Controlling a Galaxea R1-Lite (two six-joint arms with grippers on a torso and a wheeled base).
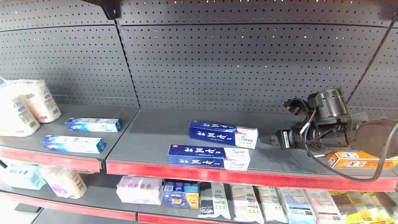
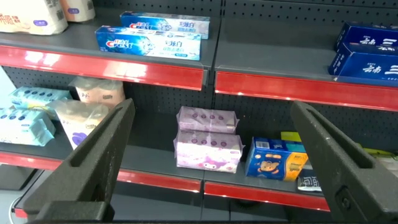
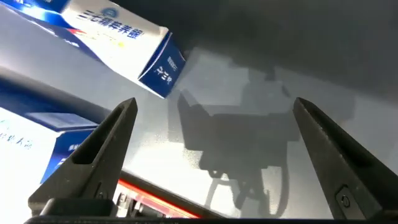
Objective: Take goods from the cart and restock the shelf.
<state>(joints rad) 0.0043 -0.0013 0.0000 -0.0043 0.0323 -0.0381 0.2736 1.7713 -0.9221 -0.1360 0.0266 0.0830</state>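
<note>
Right gripper (image 3: 214,106) splayed over matte shelf (image 3: 329,68); rectangular box (image 3: 118,37) near.

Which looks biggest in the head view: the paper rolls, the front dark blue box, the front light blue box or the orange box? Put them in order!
1. paper rolls
2. front dark blue box
3. front light blue box
Not ranked: orange box. The right arm covers part of it.
</note>
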